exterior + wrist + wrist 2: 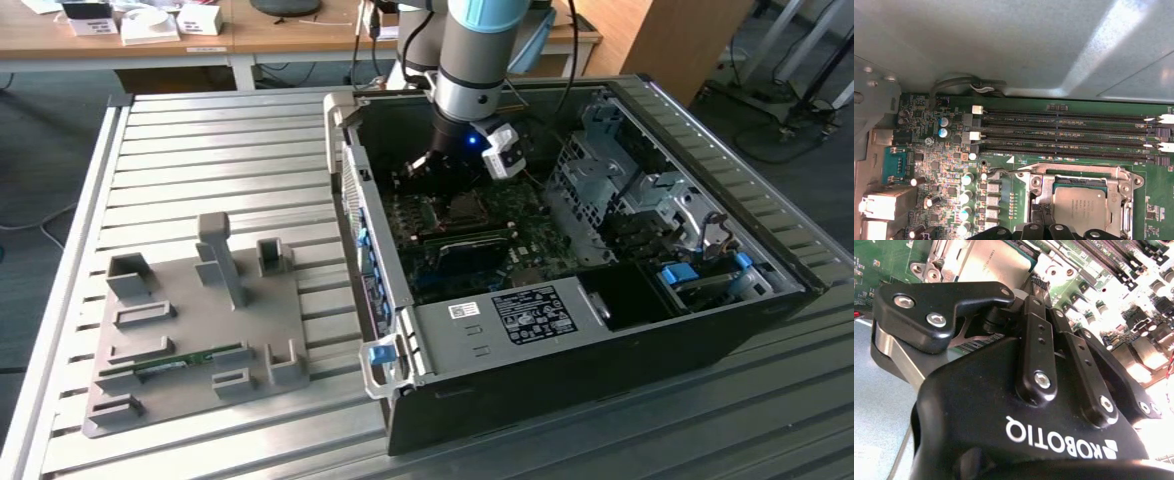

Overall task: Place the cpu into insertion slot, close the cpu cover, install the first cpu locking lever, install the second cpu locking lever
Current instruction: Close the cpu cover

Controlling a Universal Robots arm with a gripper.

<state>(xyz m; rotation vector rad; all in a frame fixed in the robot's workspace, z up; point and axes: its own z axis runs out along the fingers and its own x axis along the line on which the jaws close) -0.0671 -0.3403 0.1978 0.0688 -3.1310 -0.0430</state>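
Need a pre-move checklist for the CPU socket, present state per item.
1. cpu seated in the insertion slot: ok, it lies flat inside the rim.
2. cpu cover down: ok, its frame appears flat around the chip.
3. locking levers latched: cannot tell.
4. gripper at the socket: ok, right at its edge in the first wrist view.
5. cable by the case wall: ok, it sits beyond the memory slots, apart from the socket.
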